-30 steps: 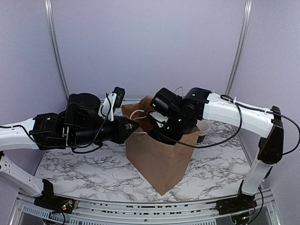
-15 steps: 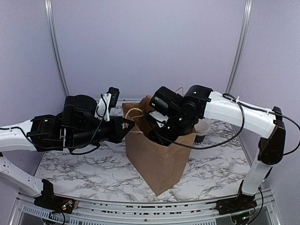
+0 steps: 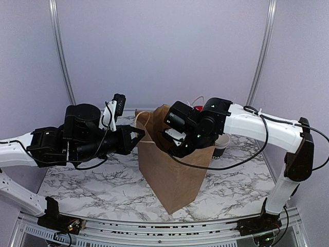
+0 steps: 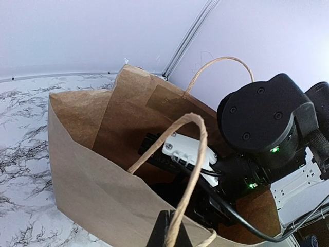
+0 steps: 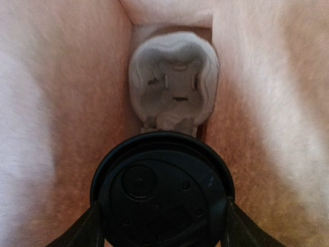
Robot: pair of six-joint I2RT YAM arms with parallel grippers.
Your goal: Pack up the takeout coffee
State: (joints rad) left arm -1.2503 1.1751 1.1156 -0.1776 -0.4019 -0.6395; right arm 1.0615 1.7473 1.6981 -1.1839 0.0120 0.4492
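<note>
Straightening the bag — left jaws have tugged its handle leftward.

Round black plastic lid in the right claw, plain brown paper bag around it, grey-veined white marble tabletop below.

Overhead view: brown paper bag upright at the centre of the marble table, mouth open. The left arm enters from 9 o'clock. The left gripper, jaws together, meets the bag's rim at a twine handle. The right arm enters from 3 o'clock, wrist dipping into the bag's mouth. At the bag's 2 o'clock stands 1 black cup, white-rimmed and partly hidden.
</note>
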